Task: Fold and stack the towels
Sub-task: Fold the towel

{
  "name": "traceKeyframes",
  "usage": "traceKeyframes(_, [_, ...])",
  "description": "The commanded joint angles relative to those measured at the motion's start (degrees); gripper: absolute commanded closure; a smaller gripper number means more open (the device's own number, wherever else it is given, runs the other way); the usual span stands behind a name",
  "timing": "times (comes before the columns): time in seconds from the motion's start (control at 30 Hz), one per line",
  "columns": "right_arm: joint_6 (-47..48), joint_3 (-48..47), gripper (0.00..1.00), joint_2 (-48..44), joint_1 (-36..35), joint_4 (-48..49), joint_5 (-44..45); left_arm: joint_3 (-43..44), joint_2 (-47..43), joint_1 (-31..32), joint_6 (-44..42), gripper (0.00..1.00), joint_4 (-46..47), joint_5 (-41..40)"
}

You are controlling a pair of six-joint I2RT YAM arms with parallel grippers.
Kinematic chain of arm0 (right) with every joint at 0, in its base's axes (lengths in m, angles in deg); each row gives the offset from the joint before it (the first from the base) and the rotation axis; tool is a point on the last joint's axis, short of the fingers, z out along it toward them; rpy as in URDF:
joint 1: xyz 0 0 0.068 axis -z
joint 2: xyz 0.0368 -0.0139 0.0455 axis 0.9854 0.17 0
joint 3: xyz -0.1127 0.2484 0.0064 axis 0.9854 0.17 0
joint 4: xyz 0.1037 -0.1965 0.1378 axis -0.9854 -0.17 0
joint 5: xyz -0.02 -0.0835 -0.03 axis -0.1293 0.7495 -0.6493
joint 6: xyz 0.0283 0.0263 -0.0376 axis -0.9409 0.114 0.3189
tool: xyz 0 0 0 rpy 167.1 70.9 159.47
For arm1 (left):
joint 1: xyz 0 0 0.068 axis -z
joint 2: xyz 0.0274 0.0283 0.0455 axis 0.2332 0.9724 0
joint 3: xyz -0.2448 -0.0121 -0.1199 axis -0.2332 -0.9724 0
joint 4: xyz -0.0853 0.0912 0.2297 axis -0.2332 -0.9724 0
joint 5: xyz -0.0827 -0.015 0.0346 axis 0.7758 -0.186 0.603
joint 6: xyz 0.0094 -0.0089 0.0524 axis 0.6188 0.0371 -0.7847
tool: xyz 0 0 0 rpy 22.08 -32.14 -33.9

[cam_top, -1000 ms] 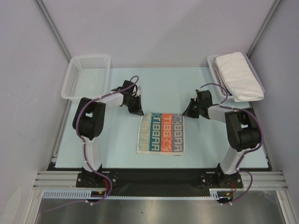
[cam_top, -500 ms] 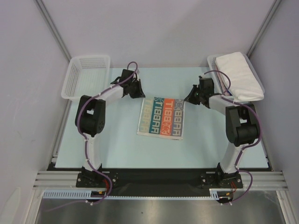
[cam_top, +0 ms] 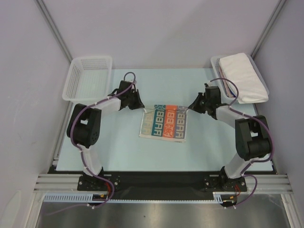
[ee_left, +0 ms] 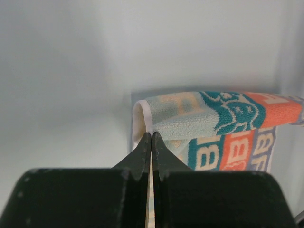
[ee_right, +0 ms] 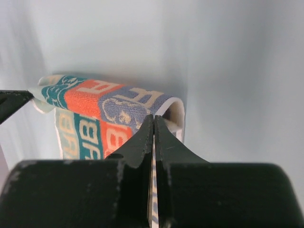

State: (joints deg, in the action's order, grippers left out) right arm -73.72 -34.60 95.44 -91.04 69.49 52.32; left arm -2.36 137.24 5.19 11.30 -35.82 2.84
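My left fingers (ee_left: 150, 140) are pressed together on the far left corner of the lettered towel (cam_top: 164, 123), and my right fingers (ee_right: 151, 126) are clamped the same way on its far right corner, so no gap shows between either pair in the wrist views. The towel sits in the middle of the tabletop (cam_top: 118, 147), between my two arms. Its near part lies flat, while the far edge I hold is raised and curls over towards me, with the white underside showing at both pinched corners. I judge this to be the middle of a fold: the far edge has to be carried over the near part and laid down square before I let go. After that the towel probably needs at least one more fold to get it down to a stackable size. As for what is done, a white towel (cam_top: 242, 76) lies folded on the right basket (cam_top: 214, 61) at the far right, with what looks like a pinkish edge just under it, though I cannot tell what that is. The left basket (cam_top: 90, 59) stands at the far left. No other unfolded towels are in sight, so I cannot say how many remain.
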Motion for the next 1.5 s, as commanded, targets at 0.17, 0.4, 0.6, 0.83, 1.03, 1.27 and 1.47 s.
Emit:
traceKeyframes(0.17, [-1.1, 7.4, 1.0, -10.3, -0.5, 3.2, 2.2, -9.4, -10.8, 0.0, 4.8, 1.0, 7.3, -3.1])
traceKeyframes(0.4, [-1.7, 11.4, 1.0, -16.9, -2.2, 2.3, 2.9, -14.5, -17.1, 1.2, 5.8, 0.99, 8.6, -5.2])
traceKeyframes(0.6, [-2.4, 15.0, 1.0, -20.7, -4.0, 1.7, 3.5, -18.0, -20.7, 2.6, 6.5, 0.91, 8.4, -6.7])
traceKeyframes(0.83, [-4.0, 20.7, 0.87, -24.6, -6.9, 1.5, 3.1, -26.5, -26.3, 4.5, 8.4, 0.77, 10.9, -8.5])
traceKeyframes(1.03, [-4.6, 24.3, 0.67, -31.3, -8.9, -3.2, 4.4, -30.9, -32.1, 5.0, 9.6, 0.61, 11.7, -10.2])
traceKeyframes(1.27, [-5.3, 22.0, 0.64, -31.6, -7.5, -8.8, 8.1, -23.9, -28.0, 5.1, 10.6, 0.55, 2.3, -11.1])
traceKeyframes(1.47, [-5.3, 17.7, 0.65, -22.3, -7.5, -8.1, 7.7, -15.7, -18.7, 5.1, 8.9, 0.54, -3.4, -10.3])
